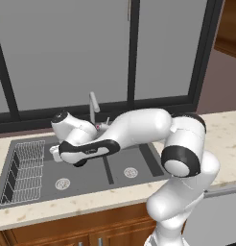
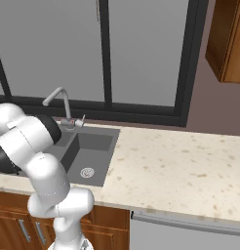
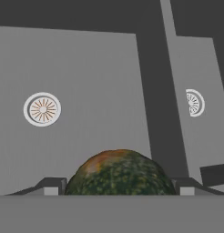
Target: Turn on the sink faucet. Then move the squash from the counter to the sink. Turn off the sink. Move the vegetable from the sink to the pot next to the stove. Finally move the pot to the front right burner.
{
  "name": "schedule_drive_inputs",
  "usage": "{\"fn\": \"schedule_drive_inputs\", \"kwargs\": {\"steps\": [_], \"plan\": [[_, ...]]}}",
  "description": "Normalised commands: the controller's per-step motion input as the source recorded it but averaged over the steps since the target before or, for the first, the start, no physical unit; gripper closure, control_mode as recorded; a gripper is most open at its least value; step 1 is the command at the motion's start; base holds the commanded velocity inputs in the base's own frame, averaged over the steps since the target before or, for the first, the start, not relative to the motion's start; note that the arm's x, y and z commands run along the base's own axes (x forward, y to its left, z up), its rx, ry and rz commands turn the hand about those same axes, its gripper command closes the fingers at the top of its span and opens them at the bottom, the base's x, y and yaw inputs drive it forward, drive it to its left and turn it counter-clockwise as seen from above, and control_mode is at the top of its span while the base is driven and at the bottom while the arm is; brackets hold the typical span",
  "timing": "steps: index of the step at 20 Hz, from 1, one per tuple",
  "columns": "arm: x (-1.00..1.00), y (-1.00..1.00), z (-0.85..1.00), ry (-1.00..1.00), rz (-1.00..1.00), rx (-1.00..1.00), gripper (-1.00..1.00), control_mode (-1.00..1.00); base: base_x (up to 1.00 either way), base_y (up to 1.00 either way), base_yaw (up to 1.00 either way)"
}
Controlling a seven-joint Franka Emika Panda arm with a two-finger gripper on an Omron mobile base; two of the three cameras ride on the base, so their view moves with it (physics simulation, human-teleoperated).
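While the claw [image 3: 118, 189] hangs low over the sink [image 1: 91, 180], the squash [image 3: 119, 173] sits right between its two finger tips [image 3: 51, 185], and the wide-set jaws look closed around it, so I judge the squash to be gripped rather than dropped. Below and beyond the claw lies the grey floor of one basin with its round drain [image 3: 42, 109]; a dividing ridge and a second drain [image 3: 194, 103] lie off to the claw's other side. The sink faucet [image 1: 94, 108] stands behind the claw at the back of the basin; no water stream can be made out, so I judge it to be shut. As a judgement, the carry from the sink to the pot is under way, with the release not yet made. Left to do: lifting the squash to the pot and moving the pot to the burner.
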Motion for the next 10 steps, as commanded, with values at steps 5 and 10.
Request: {"fn": "schedule_drive_inputs", "kwargs": {"steps": [5,10], "plan": [[-0.36,-0.35,0.47,0.06,-0.06,0.00,1.00,-1.00,0.00,0.00,0.00],[-0.20,-0.52,0.29,0.05,-0.01,0.00,1.00,-1.00,0.00,0.00,0.00]]}}
